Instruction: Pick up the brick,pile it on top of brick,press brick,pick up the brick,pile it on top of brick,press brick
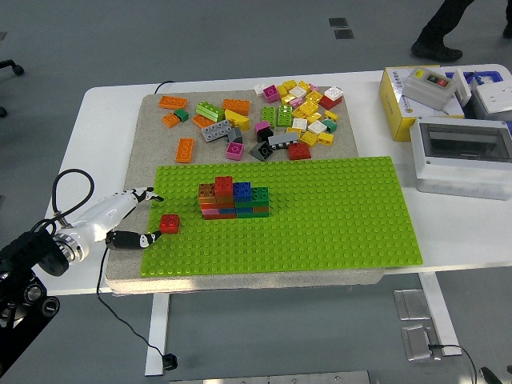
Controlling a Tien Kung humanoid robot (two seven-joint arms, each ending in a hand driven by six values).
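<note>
The brick [170, 223] lay just right of our left hand [128, 216], a small red square piece seated on the green baseplate [336, 216] near its left edge. Our fingers [146, 237] were spread and held nothing: the lower digit reached toward the brick's near-left corner, touching it or almost so, we could not tell which, while the upper ones pointed out over the baseplate's left edge, clear of the brick. The brick looked about as wide as it was long, so we read no long axis to align with; its studded top showed plainly. Only our left hand was in view, and so it was the one placed for the pick.

Right of the brick and a little farther back, a short way off, stood the stack [234, 200], a low multicoloured block of orange, red, blue and green bricks. We judged the coming move to be a short closing of the fingers rightward about the brick.

Beyond the baseplate, loose bricks [296, 116] lay scattered on the grey mat [152, 136] that covered the bench [104, 120].
</note>
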